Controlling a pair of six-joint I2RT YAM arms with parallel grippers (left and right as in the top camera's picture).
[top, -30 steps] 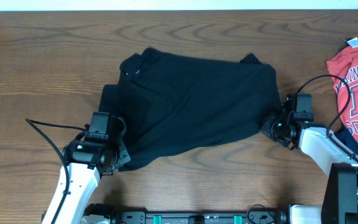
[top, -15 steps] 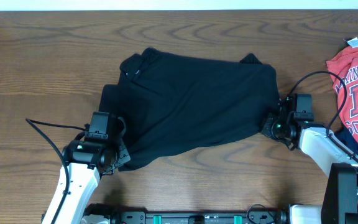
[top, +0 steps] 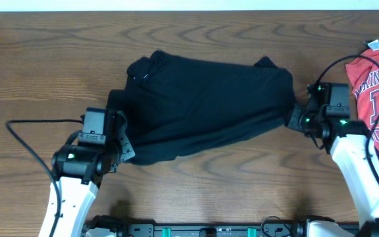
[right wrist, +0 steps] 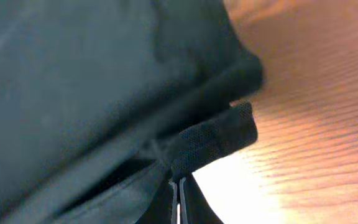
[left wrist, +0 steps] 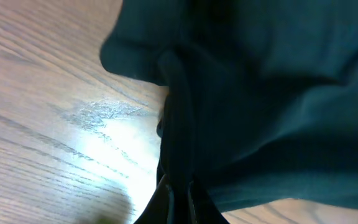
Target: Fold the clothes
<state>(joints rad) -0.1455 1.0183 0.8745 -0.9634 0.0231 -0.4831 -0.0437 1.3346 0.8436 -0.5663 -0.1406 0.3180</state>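
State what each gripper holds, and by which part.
Both hold the black T-shirt: left gripper pinches its near-left edge, right gripper its right edge.

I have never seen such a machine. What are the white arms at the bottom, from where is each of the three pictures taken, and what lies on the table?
These are two robot arms, each ending in a two-finger gripper. The wide picture comes from a camera fixed above the wooden table. The two dark close-ups come from small cameras on the arms' wrists, so each looks along its own fingers. On the table lies a rumpled black T-shirt. At the right edge lies a red T-shirt with white letters. The left gripper is shut on the lower left edge of the black T-shirt, and the right gripper is shut on its right edge. The close-ups show the fabric pinched between the fingertips.
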